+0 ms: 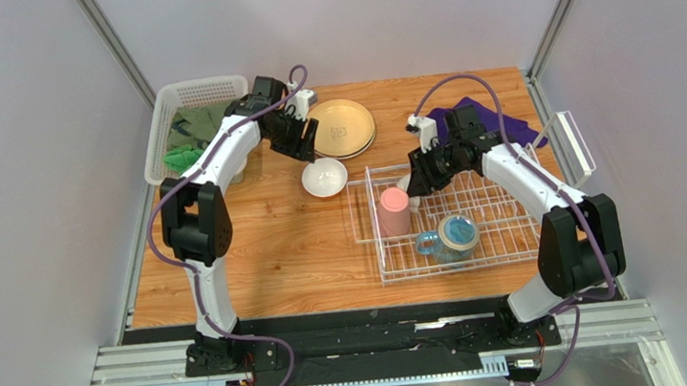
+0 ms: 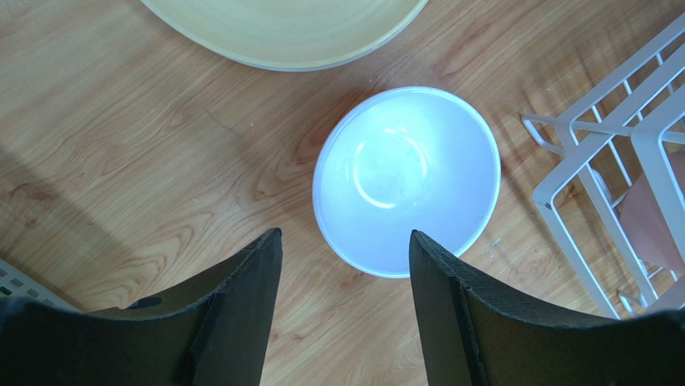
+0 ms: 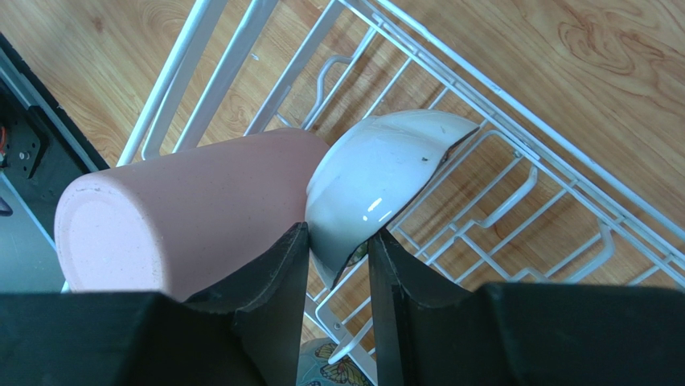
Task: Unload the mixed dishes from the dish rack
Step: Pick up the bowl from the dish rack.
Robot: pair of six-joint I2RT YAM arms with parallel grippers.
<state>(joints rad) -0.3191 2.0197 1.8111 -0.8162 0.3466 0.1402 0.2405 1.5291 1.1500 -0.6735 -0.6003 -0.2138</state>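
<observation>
The white wire dish rack [image 1: 507, 233] stands right of centre. In it a pink tumbler [image 1: 394, 212] stands upside down and a patterned blue-handled mug [image 1: 455, 236] rests near the front. My right gripper [image 1: 416, 183] reaches into the rack; in the right wrist view its jaws [image 3: 339, 229] are closing on the rim of a small white bowl [image 3: 378, 173] that leans against the pink tumbler [image 3: 185, 217]. My left gripper [image 1: 306, 145] is open and empty above another white bowl [image 2: 406, 181] on the table. Cream-tan plates [image 1: 342, 128] are stacked behind it.
A white mesh basket [image 1: 177, 105] with green cloth sits at the back left. A purple cloth [image 1: 494, 121] lies behind the rack. A white wire piece [image 1: 575, 143] stands at the right edge. The rack's corner [image 2: 595, 145] is close to the left bowl.
</observation>
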